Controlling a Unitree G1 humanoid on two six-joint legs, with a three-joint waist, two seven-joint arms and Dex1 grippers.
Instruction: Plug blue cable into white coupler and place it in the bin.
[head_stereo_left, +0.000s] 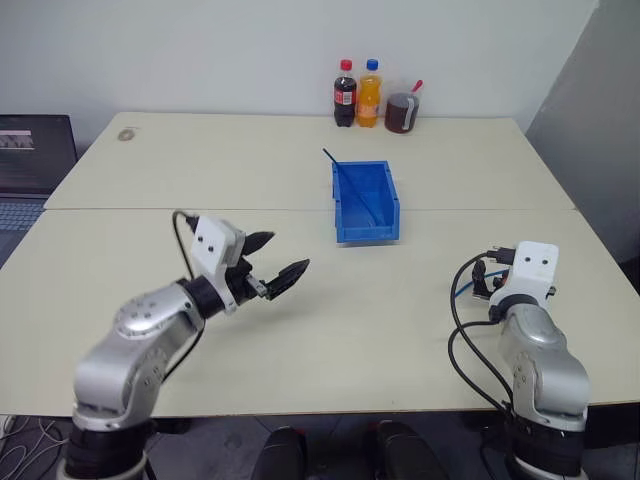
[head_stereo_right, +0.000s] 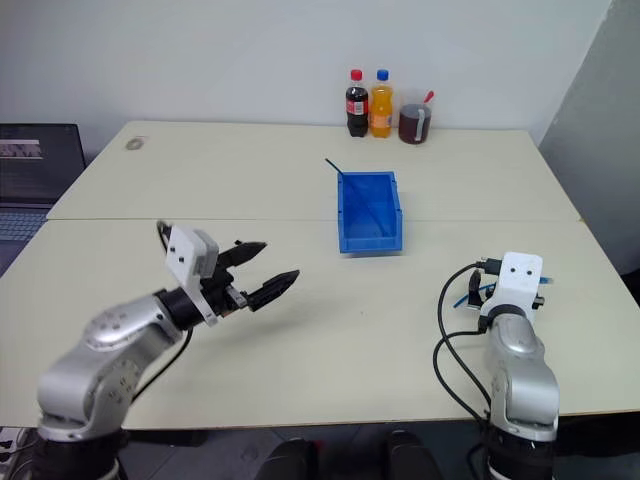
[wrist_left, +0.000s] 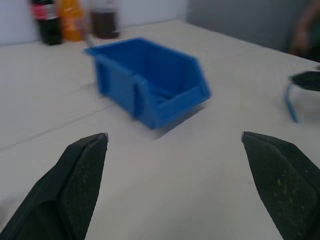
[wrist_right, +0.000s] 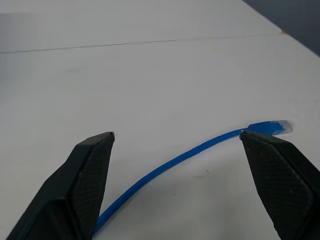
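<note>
The pale table (head_stereo_left: 300, 170) carries the bin (head_stereo_left: 365, 203) near its middle, open and upright, with a thin dark-blue strand leaning out of its far corner. Three drinks (head_stereo_left: 373, 96) stand at the far edge. The left gripper (head_stereo_left: 278, 262) hovers above the table short of the bin, jaws wide and holding nothing. The right gripper (wrist_right: 177, 137) has its jaws spread wide over the blue cable (wrist_right: 185, 156), which lies curved on the table between them, apparently untouched, its pale plug tip (wrist_right: 280, 126) beside one finger.
</note>
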